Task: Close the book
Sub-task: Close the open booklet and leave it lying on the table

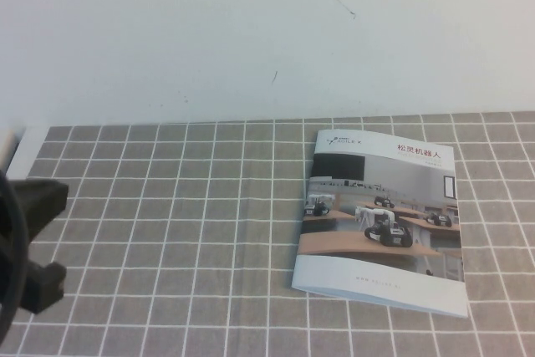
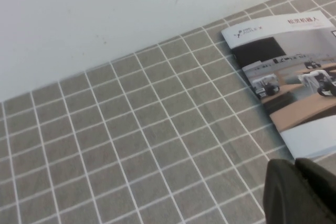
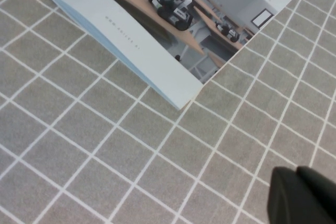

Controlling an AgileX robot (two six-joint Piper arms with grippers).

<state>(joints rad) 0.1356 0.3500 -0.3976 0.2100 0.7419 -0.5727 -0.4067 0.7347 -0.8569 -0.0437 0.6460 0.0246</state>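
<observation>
The book appears to be closed already, so the step in hand looks like the last one: checking the result and keeping both arms clear. If that is right, the next move needs no grasp, only that neither arm brushes the cover and lifts it again.

The left gripper (image 2: 300,192) sits low over the checked tablecloth (image 1: 167,232) at the robot's far left. It holds nothing, and I cannot tell whether it is open or closed. From this gripper the book (image 1: 380,219) lies well apart, off to its right and a little further towards the white wall (image 1: 251,31), with a wide stretch of bare cloth between them.

The book lies flat, its printed front cover facing up, and the cover bows up a little from the pages along the near edge with a thin gap showing.

The right gripper (image 3: 304,195) is outside the high view and shows only as a dark shape in its own wrist view, so its state cannot be told. It holds nothing. The book's near right corner lies just ahead of it, apart, with bare cloth between.
</observation>
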